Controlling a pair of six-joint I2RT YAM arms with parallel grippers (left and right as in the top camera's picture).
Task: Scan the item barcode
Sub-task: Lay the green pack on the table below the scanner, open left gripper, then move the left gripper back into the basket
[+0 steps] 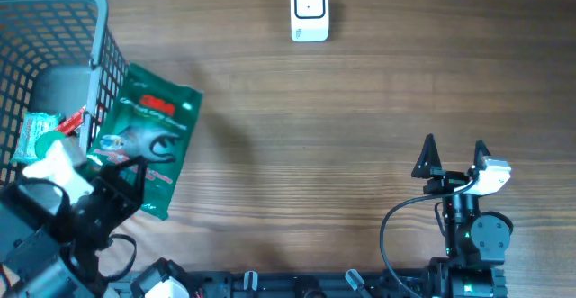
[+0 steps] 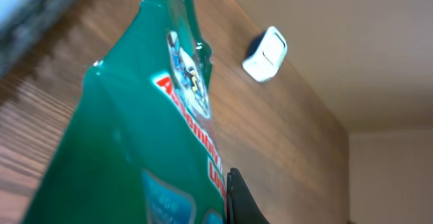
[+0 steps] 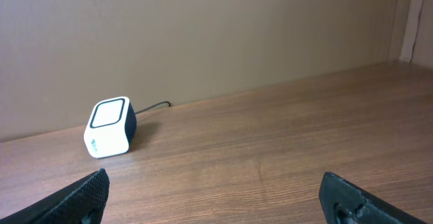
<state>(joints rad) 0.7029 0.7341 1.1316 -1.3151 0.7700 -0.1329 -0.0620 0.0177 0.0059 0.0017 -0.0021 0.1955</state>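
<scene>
The left gripper (image 1: 122, 174) is clamped on the lower edge of a green 3M pouch (image 1: 151, 136) beside the wire basket (image 1: 54, 28). The right gripper (image 1: 455, 150) stands wide apart, holding nothing, above bare table (image 1: 315, 154).

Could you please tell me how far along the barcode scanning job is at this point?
Done: the left gripper is shut on the green pouch, which sits just outside the basket. In hand: the pouch is held at the table's left side, well apart from the scanner. Left: carrying it over and facing its barcode, not visible in any view, to the scanner. The right gripper is open and empty.
</scene>
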